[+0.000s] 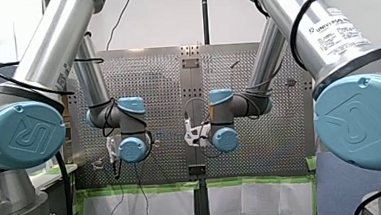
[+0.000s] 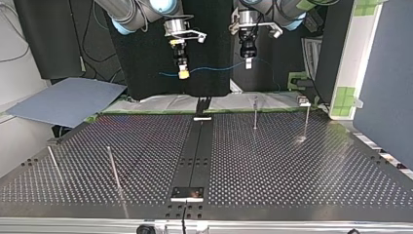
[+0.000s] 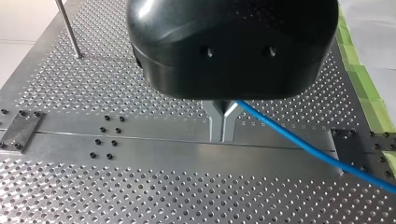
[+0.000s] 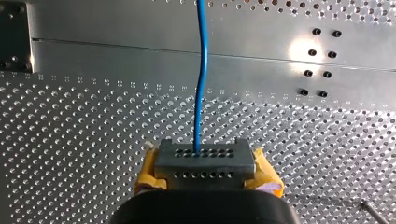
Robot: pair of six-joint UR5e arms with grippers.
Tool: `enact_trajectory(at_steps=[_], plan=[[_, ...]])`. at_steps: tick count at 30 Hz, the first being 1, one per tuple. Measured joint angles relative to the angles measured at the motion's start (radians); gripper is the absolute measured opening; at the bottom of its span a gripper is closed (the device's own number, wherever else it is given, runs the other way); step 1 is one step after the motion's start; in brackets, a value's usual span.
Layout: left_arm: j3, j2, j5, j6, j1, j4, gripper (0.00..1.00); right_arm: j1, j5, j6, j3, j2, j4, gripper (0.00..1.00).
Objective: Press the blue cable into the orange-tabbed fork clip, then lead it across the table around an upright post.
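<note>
The blue cable (image 2: 214,68) hangs in a shallow sag between my two grippers, high above the table's far edge in the top view. My right gripper (image 2: 183,74), with yellow pads, is shut on it at that view's left; a short tail sticks out beyond. My left gripper (image 2: 248,62) is shut on it further right. In the left wrist view the metal fingers (image 3: 223,126) are pressed together and the cable (image 3: 303,144) runs off to one side. In the right wrist view the cable (image 4: 201,70) leaves the shut gripper (image 4: 203,158) straight ahead. No orange-tabbed clip can be made out.
Thin upright posts stand on the perforated table (image 2: 292,170): two at the far right (image 2: 255,114) (image 2: 307,122), two at the near left (image 2: 114,168) (image 2: 53,163). A dark plate strip (image 2: 195,151) runs down the middle. A blue-grey sheet (image 2: 68,100) lies beyond the far left corner.
</note>
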State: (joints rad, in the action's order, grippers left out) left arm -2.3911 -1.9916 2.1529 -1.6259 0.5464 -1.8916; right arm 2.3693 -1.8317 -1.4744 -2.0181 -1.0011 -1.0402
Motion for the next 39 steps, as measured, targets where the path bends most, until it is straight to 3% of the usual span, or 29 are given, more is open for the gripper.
enact_trajectory(at_steps=[8, 19, 31, 39], plan=[[-0.003, -0.008, -0.004, 0.004, 0.006, 0.004, 0.0, 0.001, 0.0, 0.0, 0.0, 0.0, 0.0, 0.0], [-0.007, -0.089, -0.011, 0.011, 0.014, 0.011, 0.0, 0.0, 0.0, 0.0, -0.001, 0.0, 0.0, 0.0], [-0.008, -0.097, -0.011, 0.011, 0.014, 0.011, 0.0, 0.001, -0.001, 0.001, -0.001, 0.001, 0.001, 0.0], [-0.008, -0.097, -0.011, 0.011, 0.014, 0.011, 0.0, 0.01, -0.039, 0.014, 0.01, 0.046, 0.046, 0.0]])
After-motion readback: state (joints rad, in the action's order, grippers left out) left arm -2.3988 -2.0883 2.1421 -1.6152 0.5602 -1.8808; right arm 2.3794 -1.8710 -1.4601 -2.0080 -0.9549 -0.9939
